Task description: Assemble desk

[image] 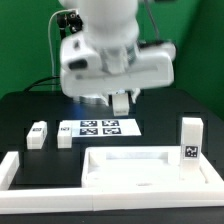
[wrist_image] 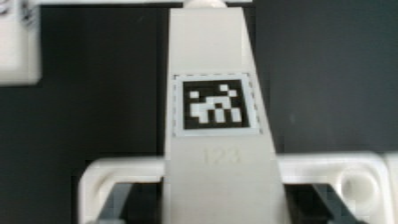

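Exterior view hid most of the gripper (image: 120,97) under the arm (image: 110,55), whose white bulk filled the upper centre of the frame; only a stub of the held leg post (image: 121,102) showed below. Wrist view was blurred and cut that post off at the frame edge; the jaws were clamped on its sides. The desk panel (image: 150,165) lay lower right, a standing post (image: 190,139) near its right end.

Robotics lab, green backdrop (image: 25,40), black table (image: 28,106), tagged marker board (image: 100,127)
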